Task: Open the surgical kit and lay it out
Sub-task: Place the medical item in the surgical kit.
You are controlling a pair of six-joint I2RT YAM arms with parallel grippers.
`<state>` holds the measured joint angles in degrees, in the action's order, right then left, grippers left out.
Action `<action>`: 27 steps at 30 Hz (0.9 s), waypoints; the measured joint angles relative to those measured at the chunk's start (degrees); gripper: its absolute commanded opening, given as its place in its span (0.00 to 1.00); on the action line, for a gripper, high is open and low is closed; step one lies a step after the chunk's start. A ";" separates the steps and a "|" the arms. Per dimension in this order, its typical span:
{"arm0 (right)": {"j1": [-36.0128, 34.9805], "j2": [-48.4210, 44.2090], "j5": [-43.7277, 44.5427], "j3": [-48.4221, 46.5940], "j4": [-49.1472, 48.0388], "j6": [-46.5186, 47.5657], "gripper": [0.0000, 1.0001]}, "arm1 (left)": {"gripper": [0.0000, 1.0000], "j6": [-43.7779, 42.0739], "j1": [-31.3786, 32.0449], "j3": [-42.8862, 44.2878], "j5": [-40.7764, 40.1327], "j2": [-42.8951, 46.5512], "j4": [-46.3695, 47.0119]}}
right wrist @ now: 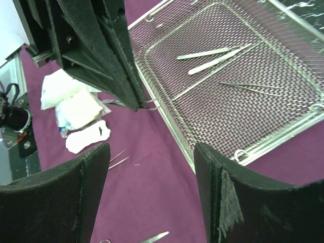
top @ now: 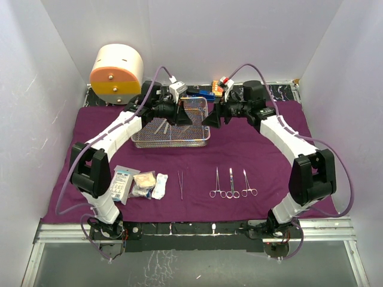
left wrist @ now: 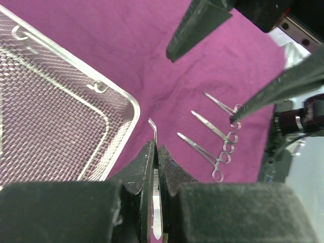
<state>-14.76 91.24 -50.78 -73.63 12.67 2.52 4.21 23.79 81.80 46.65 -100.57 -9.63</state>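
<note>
The purple cloth [top: 251, 161] lies spread over the table. The wire-mesh tray [top: 170, 144] sits at its far middle. My left gripper [left wrist: 156, 149] is shut on a flat steel scalpel [left wrist: 153, 132] and hangs above the tray's right end [left wrist: 129, 104]. My right gripper [right wrist: 151, 152] is open with nothing between its fingers and faces the left one over the cloth beside the tray [right wrist: 174, 129]. Two scalpels [right wrist: 210, 55] and tweezers [right wrist: 253, 88] lie in the tray. Three forceps [top: 231, 183], tweezers [top: 180, 184] and gauze and packets [top: 139, 183] lie in a row near the front.
A cream-and-orange drum [top: 116, 75] stands at the back left, off the cloth. Small orange and blue items [top: 209, 91] lie behind the tray. White walls close in three sides. The two grippers [top: 194, 118] hang close together above the tray's right end.
</note>
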 measured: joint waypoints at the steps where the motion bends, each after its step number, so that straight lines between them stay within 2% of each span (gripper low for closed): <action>1: -0.72 0.00 0.20 0.33 -0.90 -1.42 0.67 | 0.00 -1.14 0.11 0.00 -1.36 0.55 -0.76; 11: -2.32 3.67 1.86 1.84 -14.27 -23.32 0.63 | 0.00 -10.75 1.46 -0.07 -17.22 6.12 -5.42; 17: -2.49 8.63 1.29 1.79 -20.33 -34.69 0.64 | 0.00 -12.90 1.64 -0.20 -20.15 6.23 -5.86; 22: -3.37 11.85 0.79 0.98 -23.56 -40.72 0.63 | 0.00 -14.16 2.21 -0.20 -21.07 6.23 -6.12; 27: -4.20 14.08 -0.44 -0.11 -26.71 -44.98 0.58 | 0.00 -15.15 3.43 -0.20 -21.70 6.19 -6.36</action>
<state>-18.96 105.32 -51.22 -73.73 -14.04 -42.46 -10.94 27.22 81.60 24.95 -94.39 -15.99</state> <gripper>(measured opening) 0.608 0.020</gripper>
